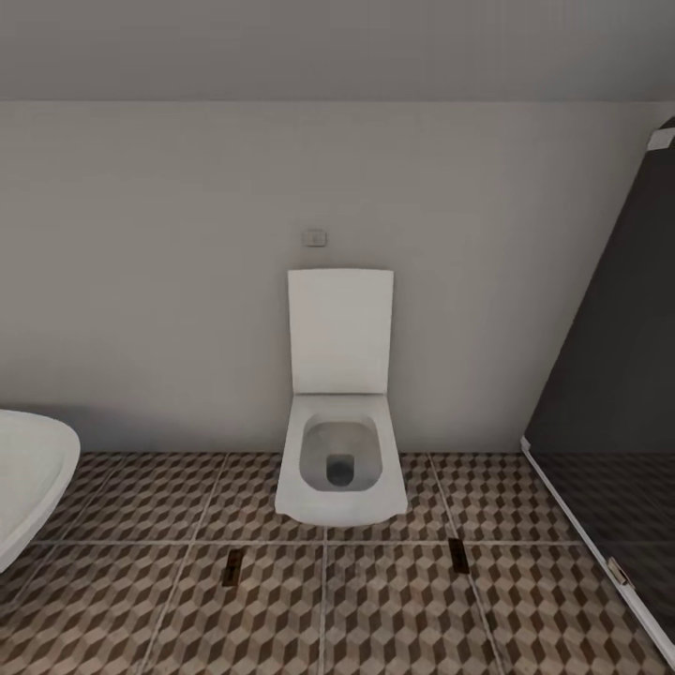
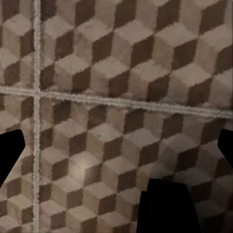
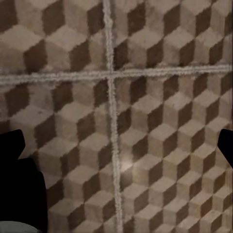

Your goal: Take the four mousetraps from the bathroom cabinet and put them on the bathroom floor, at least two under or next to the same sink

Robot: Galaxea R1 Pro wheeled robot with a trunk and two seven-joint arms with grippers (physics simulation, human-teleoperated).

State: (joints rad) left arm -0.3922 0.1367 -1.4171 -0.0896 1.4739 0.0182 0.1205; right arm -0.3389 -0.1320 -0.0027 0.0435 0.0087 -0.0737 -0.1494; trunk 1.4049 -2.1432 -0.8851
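Two small flat tan-and-dark rectangles lie on the cube-patterned bathroom floor in front of the toilet; they look like mousetraps, one at the left and one at the right. The cabinet is out of view; the bathroom sink shows at the left edge. My left gripper hangs over bare tiles, its dark fingertips far apart, open with nothing between them. My right gripper is likewise open over a crossing of grout lines, its fingertips at the frame's sides.
A white toilet with its lid up stands against the grey wall straight ahead. The white sink's rim curves in at the left. A dark glass shower panel with a white frame closes off the right.
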